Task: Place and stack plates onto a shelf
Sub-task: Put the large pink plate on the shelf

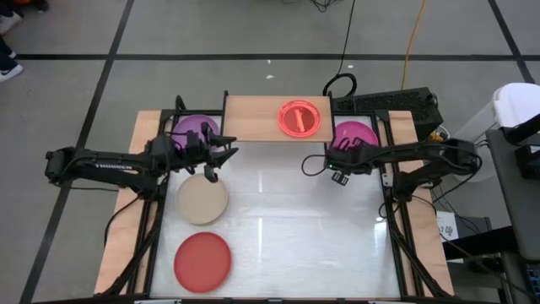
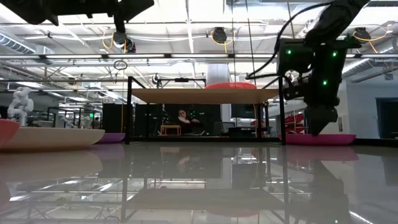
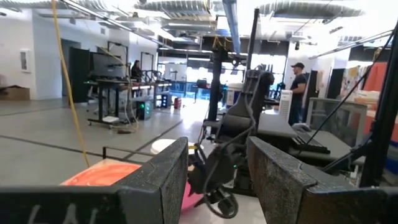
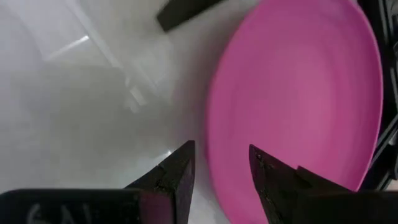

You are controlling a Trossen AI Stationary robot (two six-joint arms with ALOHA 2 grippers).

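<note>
The light-wood shelf (image 1: 253, 118) (image 2: 205, 95) stands at the table's far edge, with a translucent red-orange plate (image 1: 299, 118) (image 2: 230, 85) (image 3: 102, 174) lying on it. A magenta plate (image 1: 356, 135) (image 2: 320, 140) (image 4: 298, 93) lies flat on the table right of the shelf. My right gripper (image 1: 332, 158) (image 2: 320, 127) (image 4: 221, 165) points down, open, its fingers on either side of that plate's near rim, just above it. My left gripper (image 1: 226, 150) (image 3: 217, 168) is open, raised and level near the shelf's left front corner, pointing right. A purple plate (image 1: 196, 128) lies beside it.
A beige plate (image 1: 202, 201) (image 2: 43, 137) and a red plate (image 1: 202, 260) lie on the table's left half. The table's middle and right near part (image 1: 321, 236) is bare white surface. Black frame posts (image 1: 390, 203) run along both sides. People stand in the room beyond.
</note>
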